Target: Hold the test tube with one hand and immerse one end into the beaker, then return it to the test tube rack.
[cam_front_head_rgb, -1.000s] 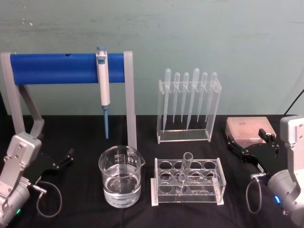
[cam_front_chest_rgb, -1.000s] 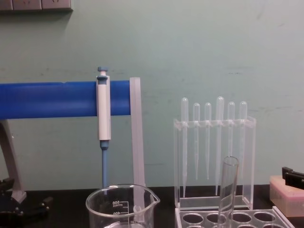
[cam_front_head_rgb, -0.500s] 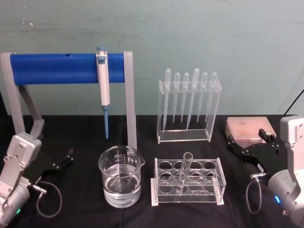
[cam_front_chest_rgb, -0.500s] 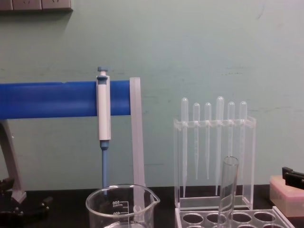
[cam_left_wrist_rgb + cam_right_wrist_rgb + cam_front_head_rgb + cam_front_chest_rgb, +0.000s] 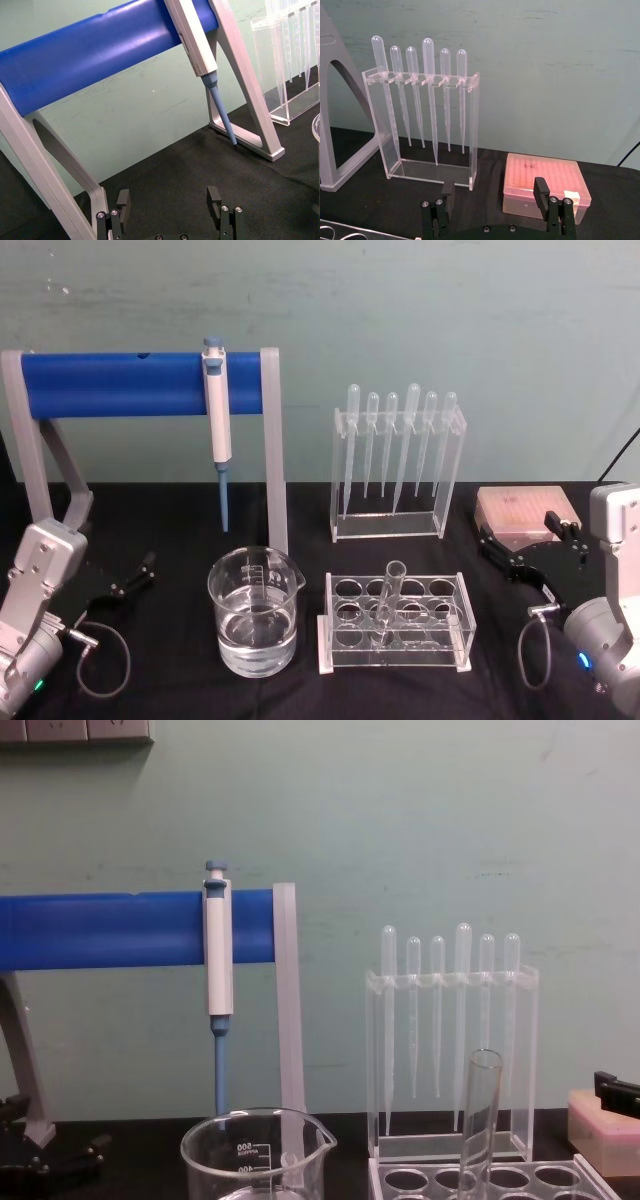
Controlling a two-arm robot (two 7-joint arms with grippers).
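The long clear glass test tube (image 5: 387, 602) is standing in the clear acrylic rack with round holes (image 5: 394, 624) at the near centre of the black-covered desk (image 5: 170, 680), leaning slightly, its open rim uppermost. In the chest view the tube (image 5: 479, 1120) is rising out of the rack (image 5: 500, 1178) just right of centre.

The wide clear glass beaker with pour spout (image 5: 254, 611) is sitting just left of the rack, apart from it, holding clear liquid to about half of its height. White graduation marks are showing on its wall in the chest view (image 5: 255, 1156).

The left black two-finger gripper (image 5: 130, 574) is resting at the near left of the desk, well apart from the beaker; in the left wrist view (image 5: 169, 200) its jaws are standing wide and holding nothing. The right black two-finger gripper (image 5: 520, 550) is sitting at the near right, just in front of the pink lidded tip box (image 5: 527, 510); in the right wrist view (image 5: 493, 192) its jaws are likewise spread wide with nothing between them.

Farther back, the blue-and-white pipettor (image 5: 217, 430) is hanging from the blue bar stand with grey legs (image 5: 120, 383), tip pointing down behind the beaker. Right of it, the clear acrylic holder of six thin bulb-topped plastic pipettes (image 5: 398, 470) is standing behind the tube rack.
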